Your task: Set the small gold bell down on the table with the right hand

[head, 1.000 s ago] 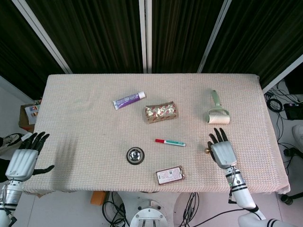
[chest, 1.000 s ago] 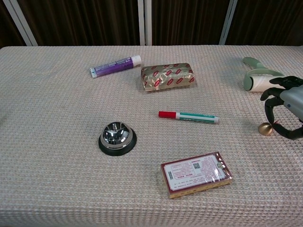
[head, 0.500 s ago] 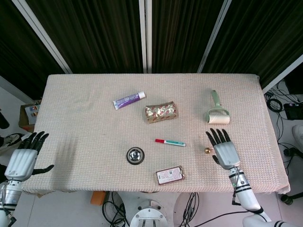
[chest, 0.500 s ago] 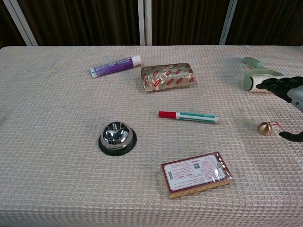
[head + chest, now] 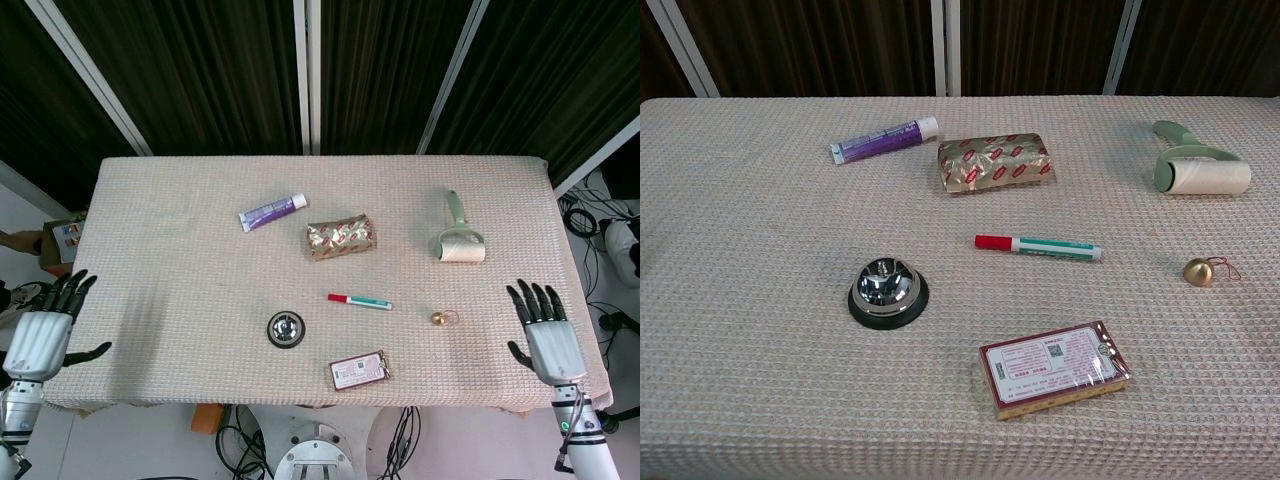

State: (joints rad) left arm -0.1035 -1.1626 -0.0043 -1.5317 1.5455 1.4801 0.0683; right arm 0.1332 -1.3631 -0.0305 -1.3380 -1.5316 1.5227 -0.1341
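Far left of the head view, the left hand (image 5: pixel 38 335) hangs off the bench's edge, fingers spread, holding nothing. Onto the bench (image 5: pixel 180 250) itself: a purple tube (image 5: pixel 271 211) lies in the upper middle-left, tilted, white cap toward the right. Just right of it sits a gold-wrapped packet with red print (image 5: pixel 341 238). Lower down, the round desk bell (image 5: pixel 285 328) with its chrome dome on a black base stands on its own in the lower centre. Near it, to the upper right, lies a marker (image 5: pixel 360 301), red cap to the left, green-and-white barrel to the right. Below the marker, at the front edge, a flat red-bordered box (image 5: pixel 359 370) rests slightly askew. Moving right, the small gold bell (image 5: pixel 438 319) sits on the cloth with a thin red loop beside it, touched by nothing. Above it, a lint roller (image 5: pixel 459 236) lies with its pale green handle pointing up-frame. Far lower right, the right hand (image 5: pixel 546 335) is at the bench's edge, well apart from the bell, fingers splayed and empty.
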